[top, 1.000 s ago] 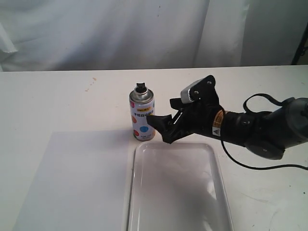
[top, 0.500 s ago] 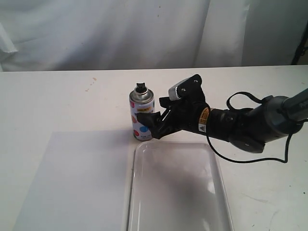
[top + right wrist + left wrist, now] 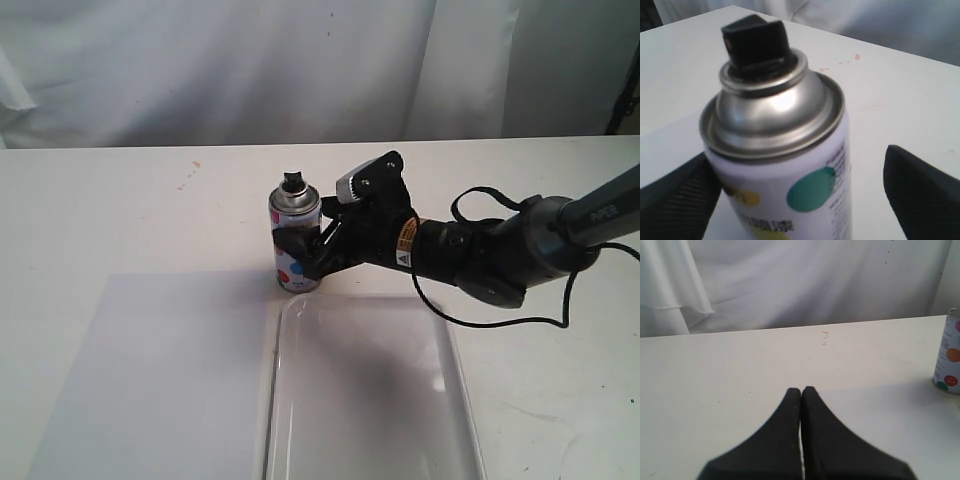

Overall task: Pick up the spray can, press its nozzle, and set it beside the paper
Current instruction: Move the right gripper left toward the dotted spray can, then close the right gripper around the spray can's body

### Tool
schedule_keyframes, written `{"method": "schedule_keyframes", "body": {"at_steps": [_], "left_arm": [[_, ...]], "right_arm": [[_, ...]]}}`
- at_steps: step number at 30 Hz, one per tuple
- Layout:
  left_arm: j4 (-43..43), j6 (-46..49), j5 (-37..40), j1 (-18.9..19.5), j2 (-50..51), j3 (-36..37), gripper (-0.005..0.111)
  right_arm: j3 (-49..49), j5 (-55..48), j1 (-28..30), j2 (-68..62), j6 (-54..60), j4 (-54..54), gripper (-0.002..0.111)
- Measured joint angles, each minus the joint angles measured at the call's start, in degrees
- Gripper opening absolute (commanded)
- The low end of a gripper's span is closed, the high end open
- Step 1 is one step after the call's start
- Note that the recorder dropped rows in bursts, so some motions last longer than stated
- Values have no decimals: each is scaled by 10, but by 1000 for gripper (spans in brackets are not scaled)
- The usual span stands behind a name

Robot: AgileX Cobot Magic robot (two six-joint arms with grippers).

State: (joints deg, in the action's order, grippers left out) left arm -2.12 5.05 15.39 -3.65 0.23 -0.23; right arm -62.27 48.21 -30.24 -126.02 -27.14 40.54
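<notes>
Two arms. The right arm reaches low, near-horizontal, over the bench (image 3: 120, 210), its end effector (image 3: 300, 248) spread and straddling the upright spray can (image 3: 292, 218), one finger clear of the wall. Left end effector (image 3: 801, 392): fingers pressed together. The can stands by the far edges of the matte paper (image 3: 160, 380) and the glossy round-cornered tray (image 3: 365, 400). A black nozzle (image 3: 756, 42) tops its silver dome.

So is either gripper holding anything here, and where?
Nothing yet: the right gripper is open around the spray can, one finger clear of it; the left gripper is shut, empty.
</notes>
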Motion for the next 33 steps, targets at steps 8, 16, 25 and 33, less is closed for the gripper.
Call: {"method": "schedule_keyframes", "body": {"at_steps": [8, 16, 25, 33], "left_arm": [[0, 0, 0, 0, 0, 0, 0], [0, 0, 0, 0, 0, 0, 0], [0, 0, 0, 0, 0, 0, 0], [0, 0, 0, 0, 0, 0, 0]], "right_arm": [[-35, -1, 0, -21, -30, 0, 79], [-49, 0, -6, -41, -44, 4, 79], [-82, -44, -31, -46, -44, 5, 79], [-87, -82, -34, -47, -44, -13, 78]]}}
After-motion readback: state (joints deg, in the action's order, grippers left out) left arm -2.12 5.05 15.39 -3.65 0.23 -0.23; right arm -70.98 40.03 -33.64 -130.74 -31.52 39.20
